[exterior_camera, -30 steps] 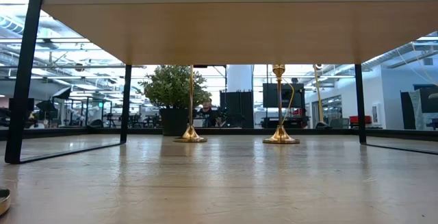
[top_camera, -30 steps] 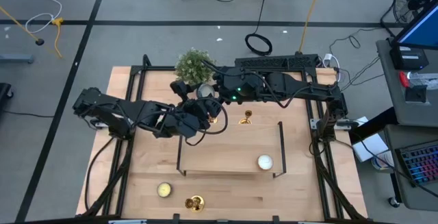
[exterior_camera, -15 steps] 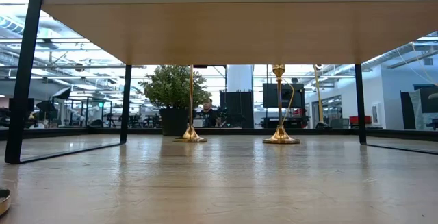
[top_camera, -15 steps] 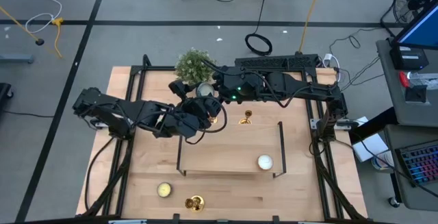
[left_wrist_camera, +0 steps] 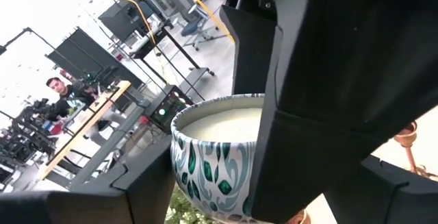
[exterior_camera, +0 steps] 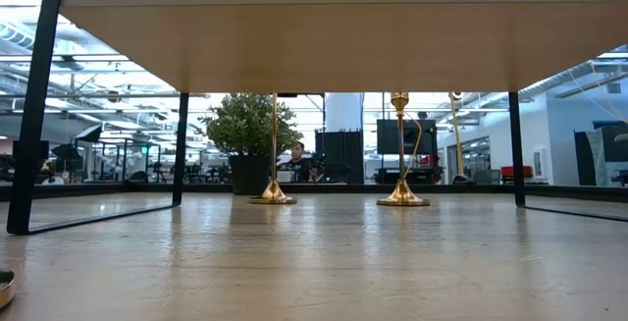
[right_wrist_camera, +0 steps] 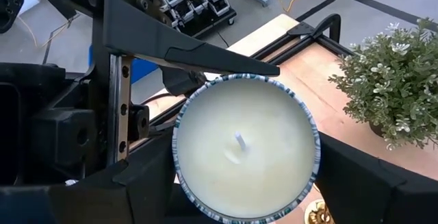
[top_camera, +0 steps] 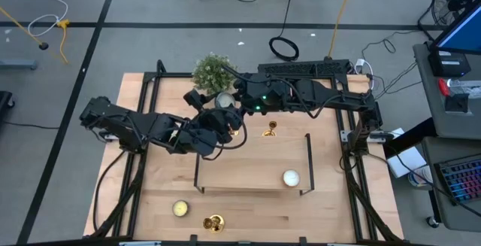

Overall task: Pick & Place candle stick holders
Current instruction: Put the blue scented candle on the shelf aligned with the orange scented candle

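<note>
Right wrist view: unlabelled candle (right_wrist_camera: 245,147).

My left arm reaches in from the left edge, elbow bent, its left gripper (top_camera: 225,126) near the table's far centre with jaws spread. My right arm stretches across from the right side along the far edge, its right gripper (top_camera: 228,101) also spread, just beyond the left one.

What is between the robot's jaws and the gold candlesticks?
A white candle in a round leaf-patterned cup fills the right gripper's jaws, held in the air, with the left gripper close against it. The nearest shiny gold candlestick holder stands on the table right beside them.
</note>
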Controlling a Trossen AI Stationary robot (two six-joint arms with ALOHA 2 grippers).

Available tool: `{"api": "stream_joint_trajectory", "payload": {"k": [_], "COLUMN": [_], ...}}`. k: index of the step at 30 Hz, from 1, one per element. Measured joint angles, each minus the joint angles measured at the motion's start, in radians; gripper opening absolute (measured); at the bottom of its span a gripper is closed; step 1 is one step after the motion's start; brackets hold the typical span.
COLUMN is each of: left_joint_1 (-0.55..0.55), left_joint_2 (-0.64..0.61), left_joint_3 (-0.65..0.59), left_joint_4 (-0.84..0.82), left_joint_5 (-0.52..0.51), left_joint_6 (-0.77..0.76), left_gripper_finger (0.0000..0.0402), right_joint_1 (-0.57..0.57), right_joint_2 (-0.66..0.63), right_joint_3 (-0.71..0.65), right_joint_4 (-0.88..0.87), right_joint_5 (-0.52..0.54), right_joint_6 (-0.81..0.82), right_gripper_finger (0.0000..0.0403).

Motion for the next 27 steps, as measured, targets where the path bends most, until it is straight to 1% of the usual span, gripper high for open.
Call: {"api": "stream_joint_trajectory", "payload": {"k": [4, 7, 13, 19, 23, 25, 27], "left_joint_1": [-0.001, -0.001, -0.006, -0.003, -0.005, -0.007, -0.016], "left_joint_2": [0.0, 0.0, 0.003, 0.0, 0.001, 0.001, 0.001], "left_joint_3": [0.0, 0.0, -0.002, -0.001, -0.001, -0.001, -0.001], "left_joint_4": [-0.032, -0.036, -0.045, -0.066, -0.067, -0.074, -0.092], "left_joint_5": [0.007, 0.016, 0.074, 0.072, 0.08, 0.09, 0.097], "left_joint_6": [-0.043, -0.06, -0.068, -0.095, -0.127, -0.156, -0.198], "left_gripper_finger": [0.03, 0.03, 0.0304, 0.0299, 0.0301, 0.0302, 0.0301], "right_joint_1": [0.0, 0.0, -0.002, -0.001, -0.009, -0.018, -0.032], "right_joint_2": [0.0, 0.0, -0.008, -0.004, -0.01, -0.025, -0.033], "right_joint_3": [0.0, 0.0, 0.002, 0.002, 0.002, 0.0, 0.001], "right_joint_4": [0.001, 0.003, 0.007, 0.004, -0.008, -0.052, -0.049], "right_joint_5": [-0.001, -0.003, 0.01, 0.005, 0.006, 0.005, 0.006], "right_joint_6": [-0.001, -0.002, 0.007, -0.008, -0.034, -0.043, -0.055], "right_gripper_finger": [0.0296, 0.0306, 0.0356, 0.0392, 0.0397, 0.0395, 0.0394]}}
